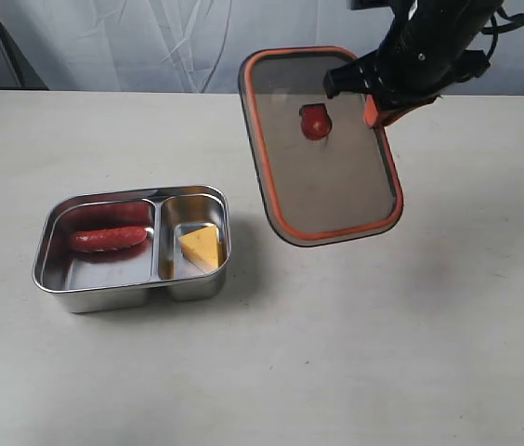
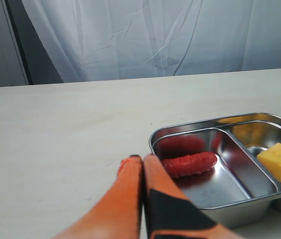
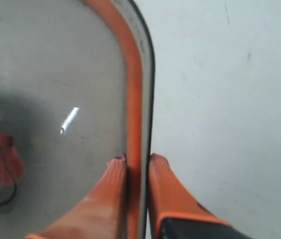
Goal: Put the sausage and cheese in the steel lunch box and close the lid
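- Right jaws: clamped on one long edge of the lid [image 1: 322, 177], one orange finger [image 3: 111, 194] on each face of its orange-red rim seal [image 3: 133, 89].
- Lid: held clear of the surface [image 1: 383, 353], tilted, hanging away from the right jaws; red centre valve [image 1: 315, 122] just inward of the grip.
- Left jaws: pressed together, nothing between the fingers [image 2: 130, 189], well above the surface.
- Steel lunch box [image 1: 132, 197]: uncovered, resting on the surface beyond the tips of the left jaws, well apart from the right jaws and the lid.
- Sausage [image 1: 109, 238]: lying in the larger compartment, the one nearest the left jaws.
- Cheese [image 1: 203, 246]: lying in the smaller compartment, past the divider, farther from the left jaws than the sausage.
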{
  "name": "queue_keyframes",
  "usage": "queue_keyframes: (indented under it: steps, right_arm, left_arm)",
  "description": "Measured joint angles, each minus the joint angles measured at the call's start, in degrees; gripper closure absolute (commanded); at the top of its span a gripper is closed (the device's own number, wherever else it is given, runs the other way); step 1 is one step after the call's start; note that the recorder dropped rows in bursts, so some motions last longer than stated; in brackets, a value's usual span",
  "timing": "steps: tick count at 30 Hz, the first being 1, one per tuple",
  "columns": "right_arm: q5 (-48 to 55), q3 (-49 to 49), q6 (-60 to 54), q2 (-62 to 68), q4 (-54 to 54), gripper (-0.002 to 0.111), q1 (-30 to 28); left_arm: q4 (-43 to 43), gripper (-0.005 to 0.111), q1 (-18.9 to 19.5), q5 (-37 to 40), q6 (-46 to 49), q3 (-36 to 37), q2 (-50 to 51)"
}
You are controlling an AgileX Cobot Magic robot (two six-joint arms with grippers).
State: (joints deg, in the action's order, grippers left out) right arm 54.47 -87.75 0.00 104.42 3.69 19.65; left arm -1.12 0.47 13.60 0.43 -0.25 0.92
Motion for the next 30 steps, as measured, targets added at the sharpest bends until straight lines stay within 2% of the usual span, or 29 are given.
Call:
queue_keyframes:
  steps: [8, 12, 17, 18, 21, 25, 27, 29, 30]
  right_arm:
    - [0.17, 0.23, -10.52, -1.51, 11.54, 0.109, 0.00]
    - [0.39, 2.35, -16.50, -1.85, 17.97, 0.109, 0.00]
    - [0.19, 6.30, -21.26, -1.88, 22.19, 0.109, 0.00]
    - [-0.10, 7.02, -21.79, -1.88, 22.48, 0.109, 0.00]
    - [-0.62, 8.29, -22.99, -1.88, 22.87, 0.109, 0.39]
    - [-2.24, 8.56, -24.98, -1.88, 22.87, 0.109, 3.30]
    - [-3.68, 8.56, -25.53, -1.88, 22.87, 0.109, 5.91]
    - [-5.13, 8.56, -25.75, -1.88, 22.87, 0.109, 8.47]
    - [-5.95, 8.56, -26.03, -1.88, 22.87, 0.109, 9.88]
  left_arm:
    - [0.32, 0.107, 0.00, -0.26, 0.00, 0.00, 0.00]
    - [0.25, 0.107, 0.00, -5.07, -0.43, 0.10, 0.00]
    - [-18.12, 0.107, 0.00, -16.12, -8.43, 0.10, 0.00]
    - [-22.56, 0.107, 0.00, -17.67, -9.33, 0.10, 0.00]
    - [-28.59, 0.107, 0.00, -18.99, -11.53, 0.10, 0.00]
    - [-31.28, 0.107, 0.00, -14.23, -17.81, -0.18, 0.00]
    - [-35.25, 0.107, 0.00, -6.61, -19.49, -1.20, 0.17]
    - [-42.51, 0.107, 0.00, 1.85, -17.84, -1.77, 0.99]
    - [-49.02, 0.106, 0.00, 5.44, -14.70, -1.92, 1.45]
